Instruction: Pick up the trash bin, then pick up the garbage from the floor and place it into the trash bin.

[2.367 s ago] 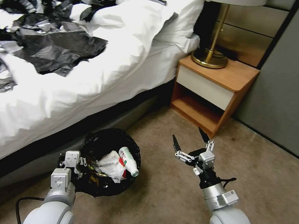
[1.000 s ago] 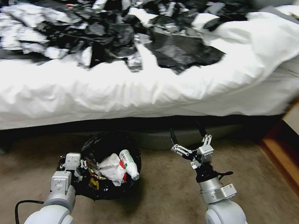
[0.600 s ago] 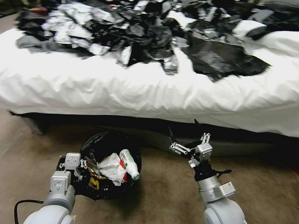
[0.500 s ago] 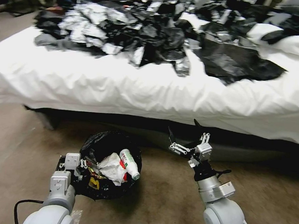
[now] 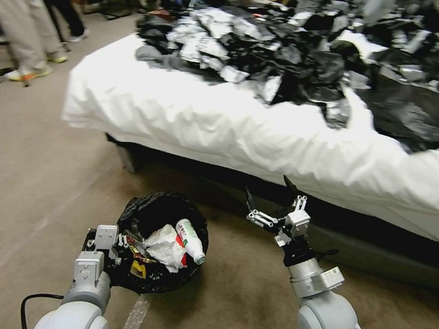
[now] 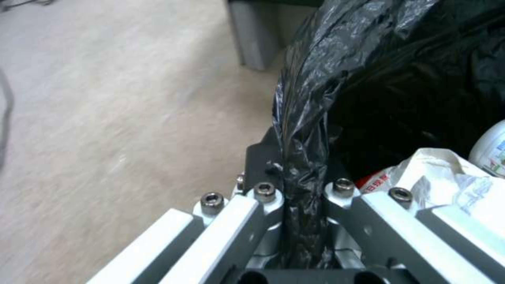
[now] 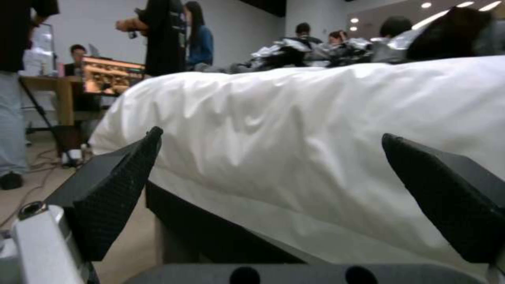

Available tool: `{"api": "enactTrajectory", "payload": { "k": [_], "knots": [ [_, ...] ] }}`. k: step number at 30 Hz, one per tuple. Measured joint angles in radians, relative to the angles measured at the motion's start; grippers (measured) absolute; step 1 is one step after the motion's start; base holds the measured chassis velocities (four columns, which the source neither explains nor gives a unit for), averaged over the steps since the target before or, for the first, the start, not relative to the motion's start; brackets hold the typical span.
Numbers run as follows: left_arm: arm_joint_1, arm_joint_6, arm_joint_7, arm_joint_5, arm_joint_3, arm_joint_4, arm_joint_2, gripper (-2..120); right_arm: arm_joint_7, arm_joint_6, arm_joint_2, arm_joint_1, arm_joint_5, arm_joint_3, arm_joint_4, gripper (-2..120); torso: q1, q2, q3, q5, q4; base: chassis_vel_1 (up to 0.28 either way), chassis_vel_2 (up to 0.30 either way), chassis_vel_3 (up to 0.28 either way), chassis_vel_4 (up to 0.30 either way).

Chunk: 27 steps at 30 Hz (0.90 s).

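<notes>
Left gripper (image 6: 302,205): closed on the bag-covered rim of the trash bin (image 5: 164,216), its fingertips hidden by the black bag.
Right gripper (image 5: 269,200): wide open, holding nothing, near the bed (image 5: 233,129).
Garbage (image 5: 175,241): inside the bin; the lower pieces are covered, hard to identify.

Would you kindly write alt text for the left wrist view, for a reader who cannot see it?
The left gripper is shut on the trash bin, pinching its bag-covered rim. A white bottle and crumpled tissue lie inside; beige carpet lies beside.
</notes>
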Motion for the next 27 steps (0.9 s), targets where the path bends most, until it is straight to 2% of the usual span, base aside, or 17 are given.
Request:
{"api": "enactTrajectory", "payload": {
  "k": [27],
  "knots": [
    [-0.009,0.008,0.000,-0.006,-0.008,-0.011,0.002,1,-0.001,-0.011,-0.009,0.015,0.002,-0.014,0.001,100,0.000,0.000,0.000,0.0000,0.0000,0.125,0.129,0.126,0.121]
  ]
}}
